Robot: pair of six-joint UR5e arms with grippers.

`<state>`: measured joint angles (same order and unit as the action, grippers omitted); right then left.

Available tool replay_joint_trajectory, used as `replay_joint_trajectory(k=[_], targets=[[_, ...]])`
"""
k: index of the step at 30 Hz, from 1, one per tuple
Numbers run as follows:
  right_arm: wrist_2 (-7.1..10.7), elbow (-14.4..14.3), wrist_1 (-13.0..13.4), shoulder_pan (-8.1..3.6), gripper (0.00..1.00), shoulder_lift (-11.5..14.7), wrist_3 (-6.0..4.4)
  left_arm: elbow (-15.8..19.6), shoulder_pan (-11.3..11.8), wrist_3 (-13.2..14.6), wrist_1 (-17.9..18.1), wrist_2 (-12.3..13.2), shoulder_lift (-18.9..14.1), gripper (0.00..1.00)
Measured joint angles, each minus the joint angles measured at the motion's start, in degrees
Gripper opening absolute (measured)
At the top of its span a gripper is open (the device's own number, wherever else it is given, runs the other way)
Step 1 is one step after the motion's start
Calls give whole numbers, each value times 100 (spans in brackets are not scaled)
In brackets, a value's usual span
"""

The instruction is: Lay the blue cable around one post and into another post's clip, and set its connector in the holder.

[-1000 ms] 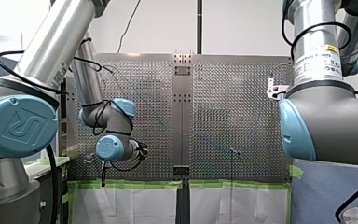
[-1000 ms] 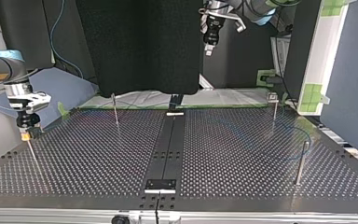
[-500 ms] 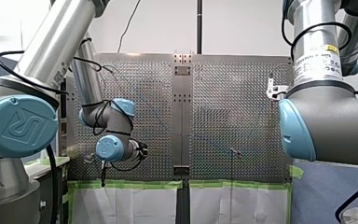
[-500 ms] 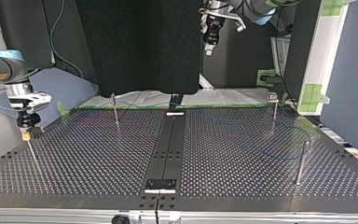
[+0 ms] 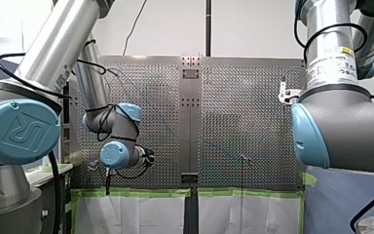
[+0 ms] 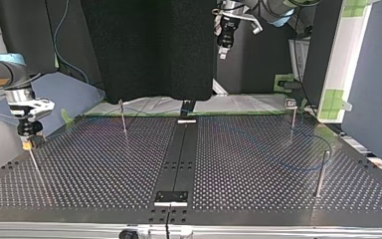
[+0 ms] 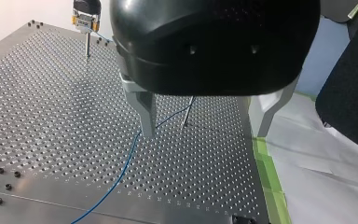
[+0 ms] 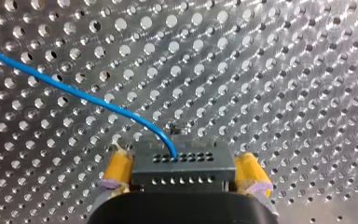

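Note:
The blue cable (image 8: pixel 74 91) ends in a grey connector block (image 8: pixel 182 170) with rows of small holes. My right gripper (image 8: pixel 184 179) straddles that block, yellow pads (image 8: pixel 117 169) close at either side, jaws at their widest. In the top view this gripper (image 6: pixel 28 144) sits atop a thin post at the left. The cable (image 7: pixel 121 172) runs across the perforated plate, past a thin post (image 7: pixel 186 112), and loops faintly (image 6: pixel 298 168) near the right-hand posts. My left gripper (image 7: pixel 205 134) hangs high above the plate, open and empty, also seen at the top (image 6: pixel 222 50).
A clip-topped post (image 6: pixel 292 117), a taller plain post (image 6: pixel 322 172) and another thin post (image 6: pixel 123 117) stand on the plate. A dark central rail (image 6: pixel 179 154) splits the table. Green tape (image 7: pixel 265 177) and white paper edge the side nearest my left gripper.

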<state>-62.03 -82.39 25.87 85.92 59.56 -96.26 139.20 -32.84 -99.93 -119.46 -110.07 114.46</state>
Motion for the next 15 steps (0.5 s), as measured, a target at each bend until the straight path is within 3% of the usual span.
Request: replay_joint_trajectory(k=[15], targets=[[-289,0,-2,-21,100,0,-69,0,2,0,0,-1,-1,100]])
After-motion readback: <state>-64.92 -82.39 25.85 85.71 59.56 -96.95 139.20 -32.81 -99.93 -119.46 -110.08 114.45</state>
